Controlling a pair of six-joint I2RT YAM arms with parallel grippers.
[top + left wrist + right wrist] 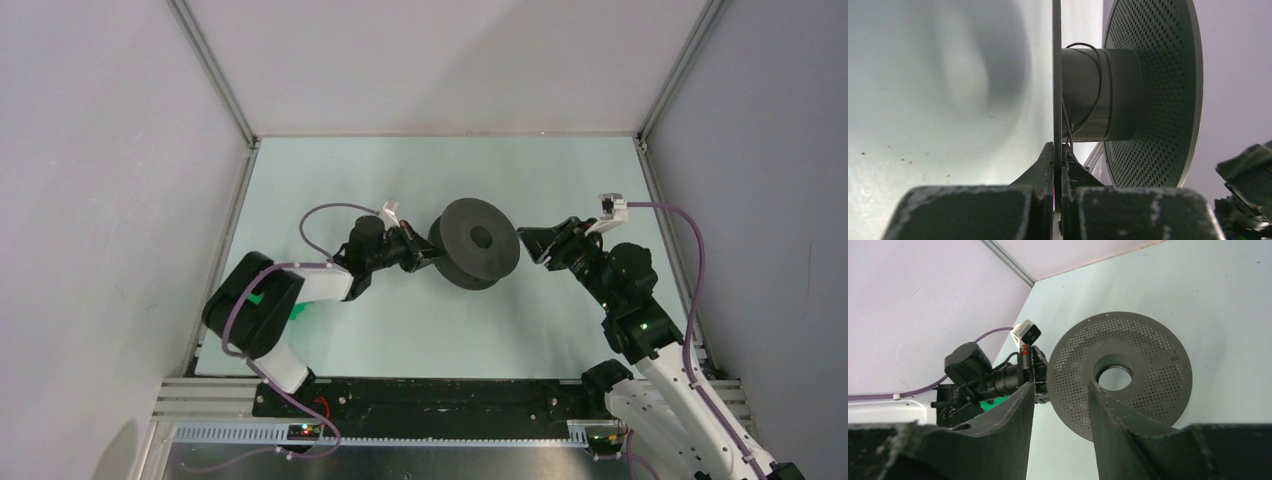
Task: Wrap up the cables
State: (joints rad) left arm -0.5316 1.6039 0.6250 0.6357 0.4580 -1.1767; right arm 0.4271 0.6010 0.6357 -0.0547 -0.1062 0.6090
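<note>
Right, my left hand is clamped on the near flange of the spool, with the thin black cable looped round its hub. My right hand is part open near the other flange, not touching it.

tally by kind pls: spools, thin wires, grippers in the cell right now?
Dark grey perforated spool: 1
Thin black wire: 1, looped round the spool's hub
Grippers: 2 (left gripper shut on the spool's near flange, right gripper open)
Total: 4
</note>
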